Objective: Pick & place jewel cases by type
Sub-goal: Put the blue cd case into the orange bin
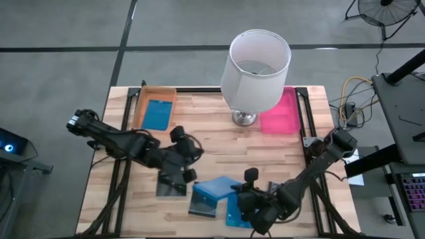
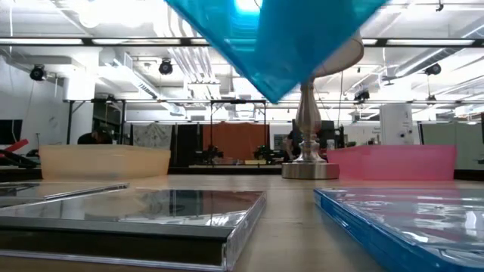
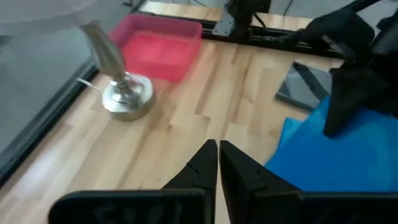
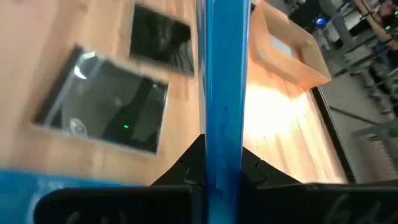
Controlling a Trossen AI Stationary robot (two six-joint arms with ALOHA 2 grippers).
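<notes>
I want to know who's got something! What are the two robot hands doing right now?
Left gripper: fingers shut, holding nothing, over the table.
Right gripper: fingers shut on a blue jewel case, lifted edge-on off the table.

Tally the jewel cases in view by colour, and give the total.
Blue: 3 - tray case in the orange tray, held case in the right gripper, table case.
Dark grey/clear: 3 - left dark case, middle dark case, right dark case.
Total: 6 visible.
</notes>
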